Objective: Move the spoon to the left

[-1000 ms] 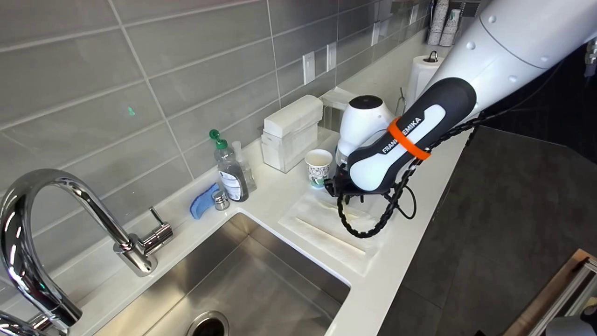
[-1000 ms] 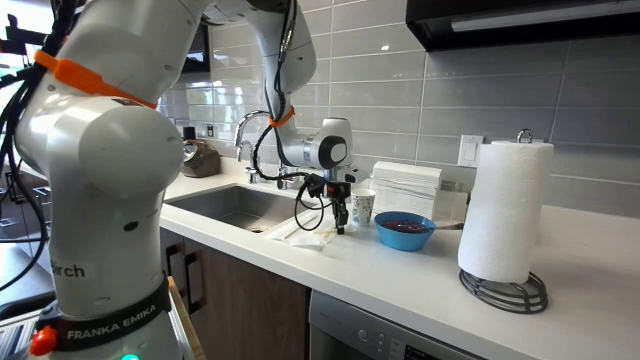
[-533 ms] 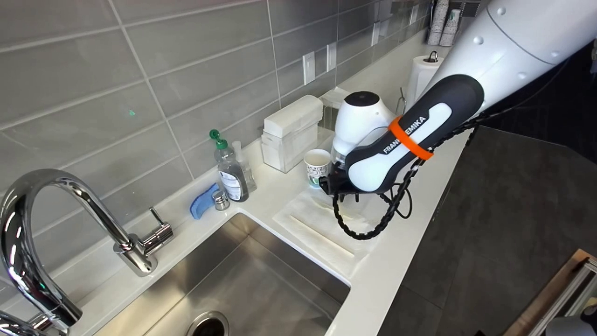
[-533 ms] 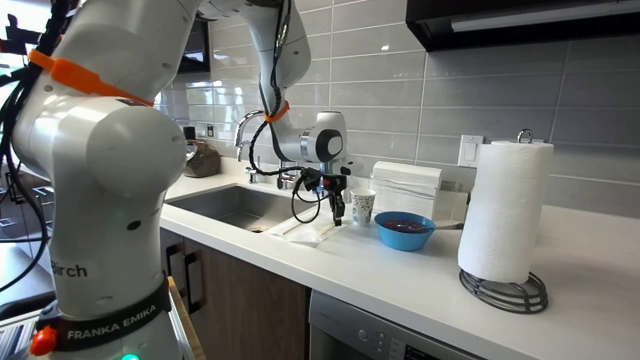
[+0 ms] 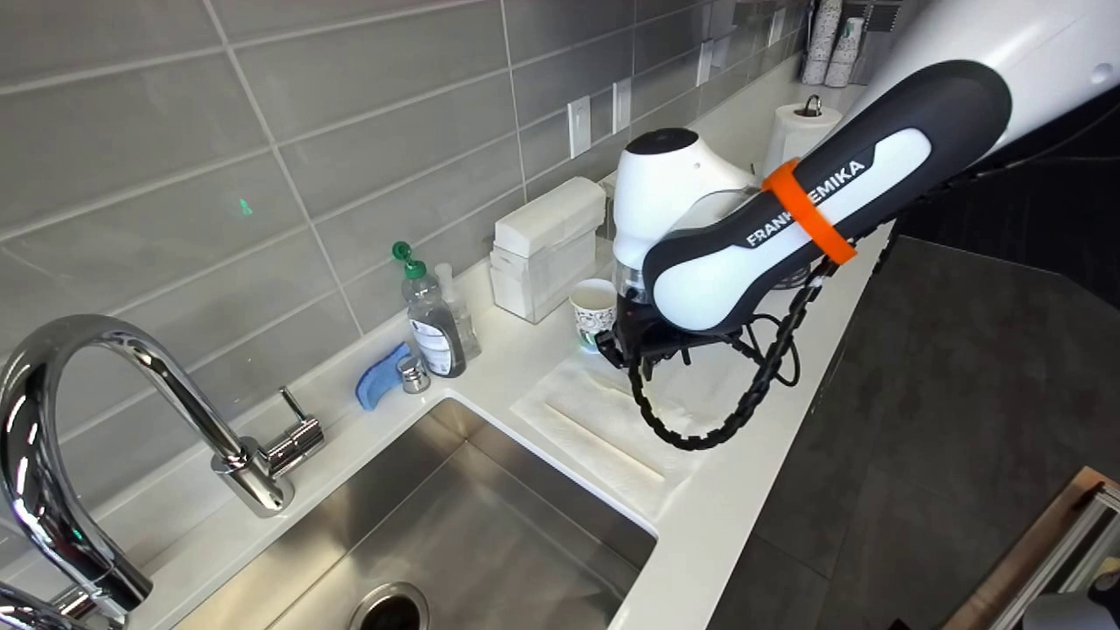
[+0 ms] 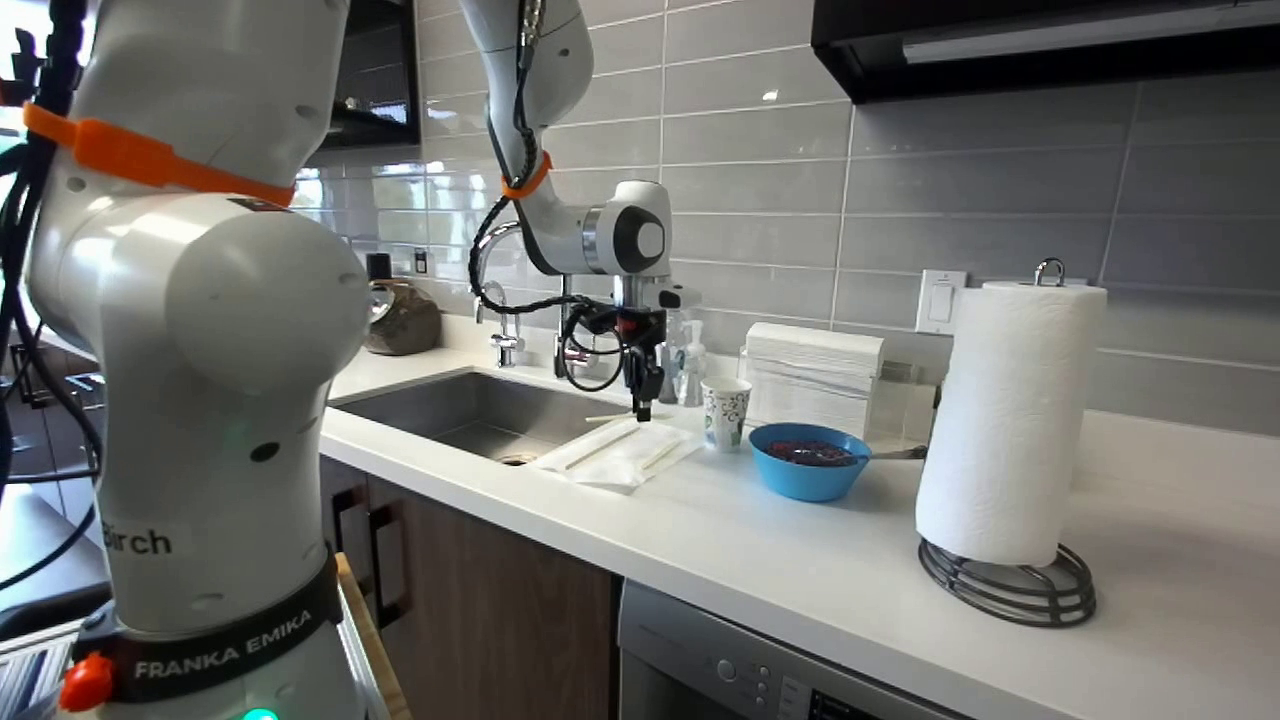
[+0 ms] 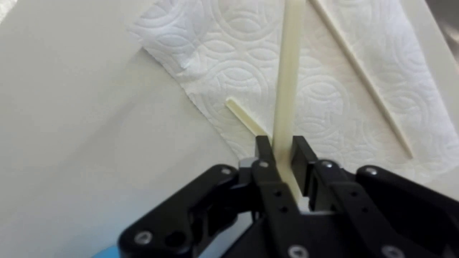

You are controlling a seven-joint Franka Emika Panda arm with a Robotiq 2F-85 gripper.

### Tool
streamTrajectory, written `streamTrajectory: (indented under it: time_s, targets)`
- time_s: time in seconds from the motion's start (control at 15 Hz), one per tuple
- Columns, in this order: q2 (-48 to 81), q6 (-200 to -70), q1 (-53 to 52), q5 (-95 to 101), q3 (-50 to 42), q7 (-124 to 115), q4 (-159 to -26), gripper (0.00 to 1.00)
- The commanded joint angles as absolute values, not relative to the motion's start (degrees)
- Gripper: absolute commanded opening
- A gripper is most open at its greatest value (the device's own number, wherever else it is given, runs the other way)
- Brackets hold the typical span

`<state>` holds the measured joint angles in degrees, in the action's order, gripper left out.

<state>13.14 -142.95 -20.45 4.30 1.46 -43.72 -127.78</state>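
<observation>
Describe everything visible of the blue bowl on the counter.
The blue bowl is smooth, plain and plastic-looking, with a round rim and sides narrowing downward. It stands upright on the white counter, holding dark reddish contents I cannot identify. What is probably a spoon rests in it, its dark handle jutting over the rim towards the paper towel roll. Whether the patterned paper cup touches it is unclear. The end effector is clear of it.

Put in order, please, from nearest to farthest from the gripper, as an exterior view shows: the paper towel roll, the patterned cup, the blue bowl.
In an exterior view, from the gripper:
1. Patterned cup, just right of it in the picture.
2. Blue bowl, right of the cup.
3. Paper towel roll, farthest right.
</observation>
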Motion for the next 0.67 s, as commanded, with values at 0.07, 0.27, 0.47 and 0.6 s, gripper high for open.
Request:
streamTrajectory:
  time_s: [0.07,0.27,0.47,0.6]
  targets:
    - [14.03,-136.52,-17.81,4.30,6.54,-31.74,-125.65,0.05]
    - [15.34,-135.59,-17.56,6.85,7.05,-24.18,-124.31,0.05]
    - [16.72,-138.54,-16.69,7.36,7.67,-14.84,-123.94,0.05]
    - [17.86,-141.26,-15.94,5.94,8.46,-9.34,-123.50,0.05]
